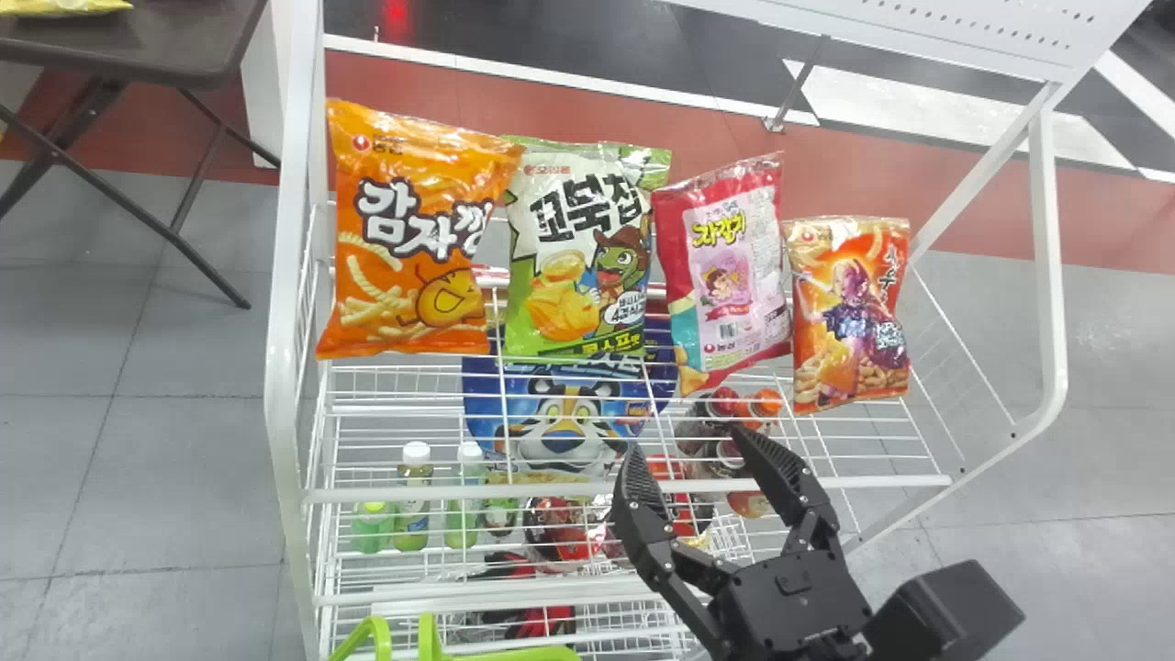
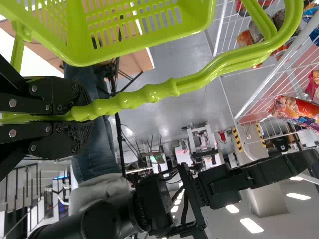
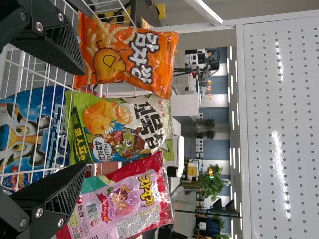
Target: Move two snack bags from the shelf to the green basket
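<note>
On my left, my left hand point(image 2: 82, 110) is closed around the handle of the green basket point(image 2: 75, 30), whose rim and handle poke in at the bottom of the head view. Along the top of the white wire shelf point(image 1: 413, 493), from left to right, stand an orange snack bag point(image 1: 413, 239), a green-and-white snack bag point(image 1: 578, 266) overlapped by its edge, a red-and-pink snack bag point(image 1: 725, 275) tilted a little, and a smaller orange-red snack bag point(image 1: 849, 312). My right hand point(image 1: 688, 445) is at the shelf's front, spread wide and empty, apart from all four bags.
</note>
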Controlling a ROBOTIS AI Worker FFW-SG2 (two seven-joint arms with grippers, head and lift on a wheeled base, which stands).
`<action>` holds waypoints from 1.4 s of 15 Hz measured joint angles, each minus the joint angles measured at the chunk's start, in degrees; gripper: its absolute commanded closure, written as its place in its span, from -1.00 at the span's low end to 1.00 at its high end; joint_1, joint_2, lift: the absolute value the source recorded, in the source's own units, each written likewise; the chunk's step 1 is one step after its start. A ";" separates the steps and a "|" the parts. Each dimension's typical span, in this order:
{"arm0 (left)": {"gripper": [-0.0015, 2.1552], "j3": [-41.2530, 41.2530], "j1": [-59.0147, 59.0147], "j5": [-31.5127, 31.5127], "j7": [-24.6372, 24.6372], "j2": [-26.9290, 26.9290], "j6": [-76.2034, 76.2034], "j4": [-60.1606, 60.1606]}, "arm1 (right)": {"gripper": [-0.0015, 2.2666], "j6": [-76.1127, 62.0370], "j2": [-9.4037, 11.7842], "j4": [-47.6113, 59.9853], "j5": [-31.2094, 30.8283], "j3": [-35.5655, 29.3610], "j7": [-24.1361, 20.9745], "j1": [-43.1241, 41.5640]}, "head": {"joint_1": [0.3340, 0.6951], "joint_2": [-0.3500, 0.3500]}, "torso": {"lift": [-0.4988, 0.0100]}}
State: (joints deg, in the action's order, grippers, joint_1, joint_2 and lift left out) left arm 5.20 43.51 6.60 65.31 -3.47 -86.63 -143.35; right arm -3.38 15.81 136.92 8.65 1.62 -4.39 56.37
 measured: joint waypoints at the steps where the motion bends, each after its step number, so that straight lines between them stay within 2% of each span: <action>1: 0.96 0.04 0.03 -0.01 -0.05 0.02 -0.08 0.00 | -0.85 0.00 0.05 -0.04 0.05 0.07 0.00 -0.13 | 1.00 -1.00 | 0.89; 11: 0.94 0.87 0.45 -0.41 1.32 -0.10 0.11 0.94 | -0.85 2.75 -1.31 -1.62 -0.51 2.81 0.37 -5.72 | 1.00 -1.00 | 0.89; 17: 0.94 4.10 -0.69 -2.38 0.83 -0.85 -0.25 1.51 | -0.85 3.64 -4.30 -7.97 -3.42 7.24 1.68 -16.89 | 1.00 -1.00 | 0.89; 21: 0.94 5.07 -1.29 -2.63 0.65 -1.82 -0.95 1.52 | -0.85 7.58 -5.29 -12.74 -6.18 10.84 1.58 -24.81 | 1.00 -1.00 | 0.89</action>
State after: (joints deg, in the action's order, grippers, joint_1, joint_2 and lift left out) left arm 10.27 42.21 3.97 65.96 -5.28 -87.58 -141.83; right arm 4.20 10.52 124.18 2.47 12.45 -2.81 31.55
